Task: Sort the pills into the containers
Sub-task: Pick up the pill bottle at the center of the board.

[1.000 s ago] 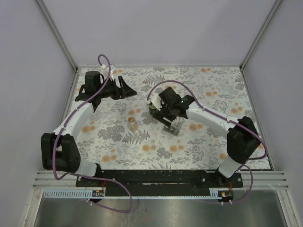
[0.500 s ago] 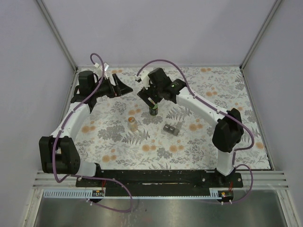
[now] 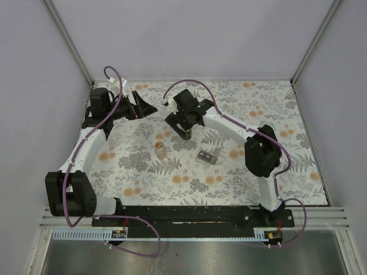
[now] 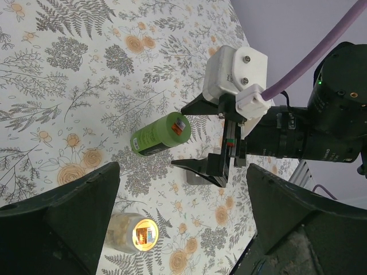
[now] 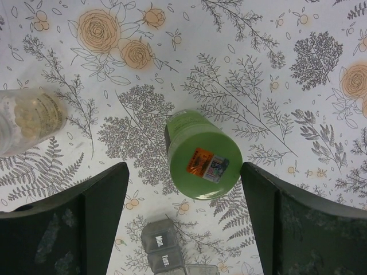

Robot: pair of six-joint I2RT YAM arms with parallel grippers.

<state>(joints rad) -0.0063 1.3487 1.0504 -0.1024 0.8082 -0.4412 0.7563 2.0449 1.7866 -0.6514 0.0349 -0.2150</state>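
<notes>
i see the green bottle point(image 5: 203, 154) standing upright on the floral mat point(image 5: 275, 34), cap up, long axis vertical, between my right gripper point(image 5: 183, 169), spread and untouching; left gripper point(image 4: 183, 167) gapes empty.

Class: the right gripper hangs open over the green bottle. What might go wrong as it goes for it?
1. The green bottle sits off-centre between the open fingers of the right gripper, so closing may push and tip it.
2. The clear pill bottle and the grey pill organizer stand close by; a toppled bottle or a descending finger might knock them.
</notes>
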